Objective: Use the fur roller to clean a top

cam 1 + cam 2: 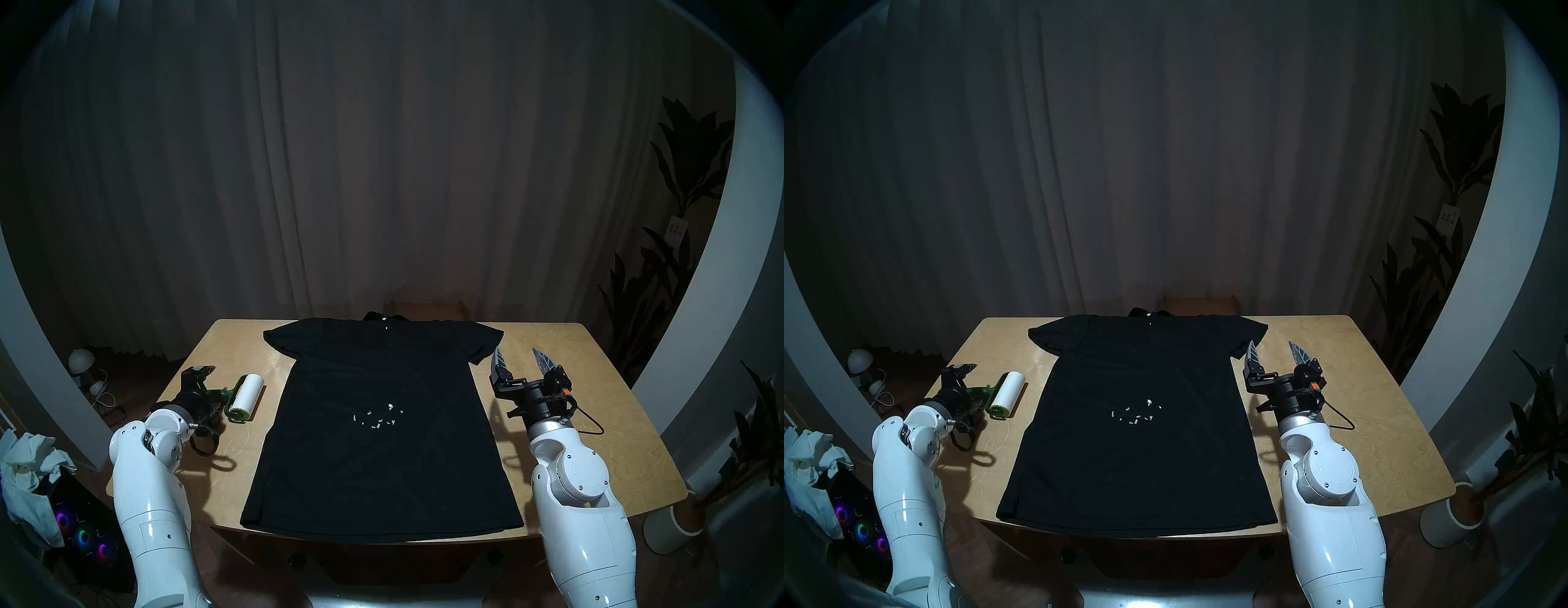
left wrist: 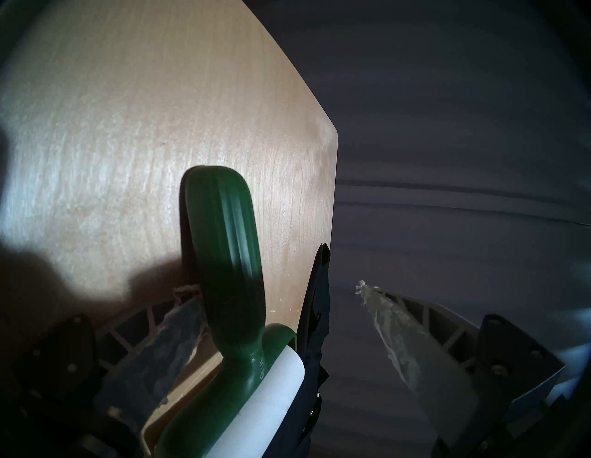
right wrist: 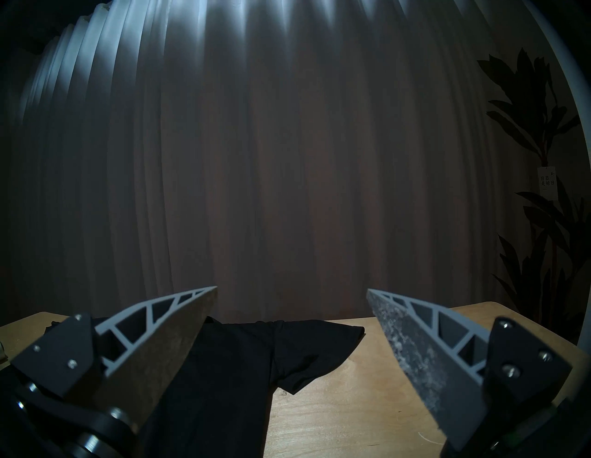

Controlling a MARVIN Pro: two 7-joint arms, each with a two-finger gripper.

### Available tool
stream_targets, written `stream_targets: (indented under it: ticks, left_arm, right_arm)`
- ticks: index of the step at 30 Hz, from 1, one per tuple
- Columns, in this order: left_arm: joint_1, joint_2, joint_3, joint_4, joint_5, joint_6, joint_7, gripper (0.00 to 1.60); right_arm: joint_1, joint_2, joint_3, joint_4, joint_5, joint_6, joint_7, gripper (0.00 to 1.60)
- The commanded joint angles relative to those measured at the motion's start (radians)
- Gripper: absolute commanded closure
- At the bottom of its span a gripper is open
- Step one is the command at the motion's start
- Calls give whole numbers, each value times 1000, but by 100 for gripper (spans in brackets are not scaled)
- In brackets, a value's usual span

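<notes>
I have the fur roller (image 1: 244,397) lying on the surface (image 1: 594,424) at about 9 o'clock from the top (image 1: 382,424), just beside its left hem edge and apart from it. The top is spread flat in the middle of the surface, with a cluster of small white bits (image 1: 375,418) near its centre. I judge the roller light and rigid, its sticky white roll best left untouched; the curved green handle (image 2: 224,243) is the place to take it, and being smooth plastic it may slip unless gripped squarely. The top is soft and could bunch under a pushed roll.

My left gripper (image 2: 275,289) is spread wide, holding nothing: in the wrist view the handle rises between its 2 fingers, 1 finger low beside it; I cannot tell whether it touches. The right gripper (image 1: 515,354) hovers at the top's 3 o'clock by the sleeve, fingers spread, empty.
</notes>
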Motion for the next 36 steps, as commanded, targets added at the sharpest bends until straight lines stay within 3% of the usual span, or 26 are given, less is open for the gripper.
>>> stream_targets:
  ticks: [1, 13, 23, 36]
  left_arm:
    - [-9, 5, 6, 35, 2, 0, 3, 0]
    - [-10, 5, 14, 60, -3, 9, -16, 0]
    - [-8, 8, 23, 99, 5, 25, -113, 0]
    - [-13, 11, 37, 128, 33, 16, -155, 0]
  right_arm:
    - [5, -2, -2, -33, -10, -14, -9, 0]
    - [-11, 0, -2, -40, -18, -20, -17, 0]
    - [-19, 3, 4, -42, -21, -24, -14, 0]
    - [-17, 4, 12, -52, -24, -20, -3, 0]
